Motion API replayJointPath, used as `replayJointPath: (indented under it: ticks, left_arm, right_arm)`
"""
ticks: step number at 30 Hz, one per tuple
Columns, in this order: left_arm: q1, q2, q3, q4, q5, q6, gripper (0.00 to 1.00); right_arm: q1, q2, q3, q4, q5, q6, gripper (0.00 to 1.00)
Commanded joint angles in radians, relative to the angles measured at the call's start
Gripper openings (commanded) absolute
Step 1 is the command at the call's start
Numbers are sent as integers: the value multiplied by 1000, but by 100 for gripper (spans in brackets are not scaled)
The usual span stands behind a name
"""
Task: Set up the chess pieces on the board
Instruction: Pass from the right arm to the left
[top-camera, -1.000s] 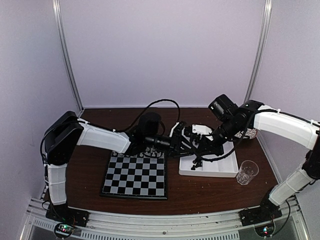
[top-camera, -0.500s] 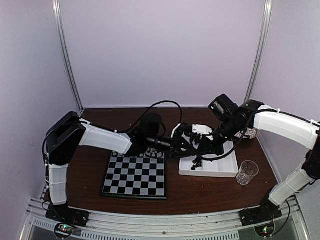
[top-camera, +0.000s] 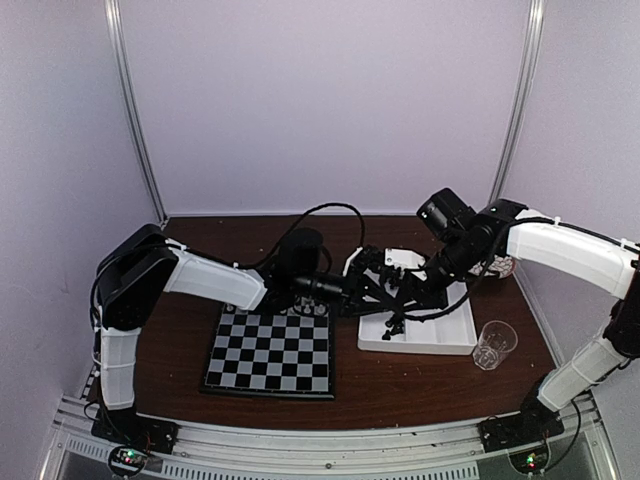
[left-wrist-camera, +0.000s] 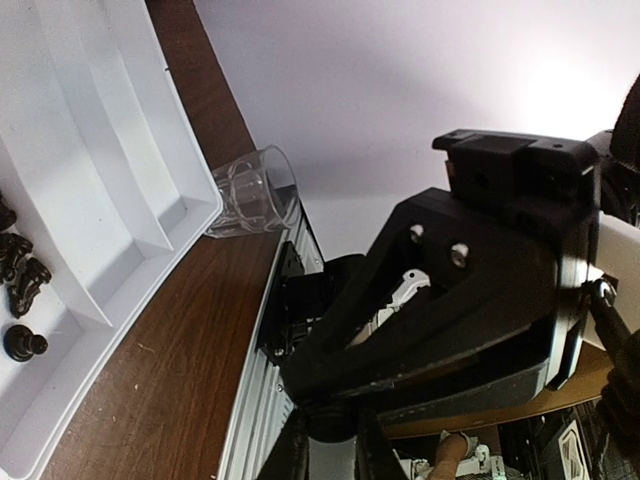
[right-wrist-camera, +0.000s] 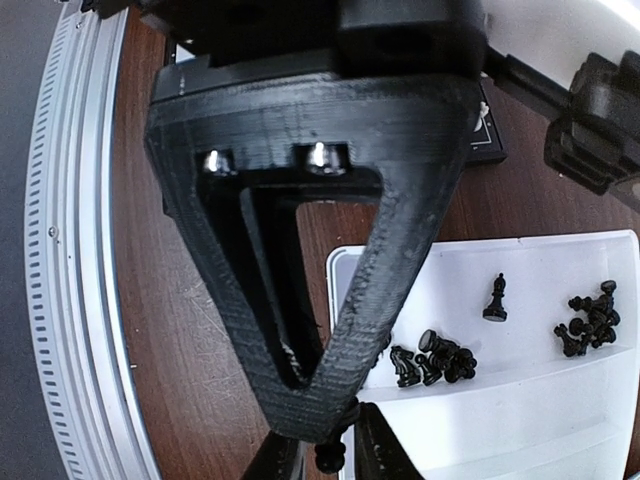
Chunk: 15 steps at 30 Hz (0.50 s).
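My two grippers meet tip to tip above the left end of the white tray. Between them is a small black chess piece. The left gripper is shut on it; in the left wrist view its jaws press a dark round piece. The right gripper stands open around the same piece, with slim gaps on both sides. The board lies left of the tray, with a few chess pieces on its far edge. More black pieces lie in the tray.
A clear plastic cup stands right of the tray near the front, also seen from the left wrist. The tray has long divided compartments. A black cable loops behind the left arm.
The left gripper has stayed almost in place and its jaws have closed on the piece. The right gripper's jaws have parted.
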Motion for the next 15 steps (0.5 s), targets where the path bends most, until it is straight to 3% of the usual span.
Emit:
replayJointPath:
  ticks: [1,8,15]
  left_arm:
    - [2,-4,-12,113,-12,-16,5]
    - [33,-26,-29,134,-51,-20,4]
    - [33,-37,-34,193,-80,-27,4]
  right_arm:
    - [-17,-32,44,-2,-11,14,23]
    - [-240,-128,37,-14,-320,112,34]
    - [-415,-43,-85,198,-696,448,34]
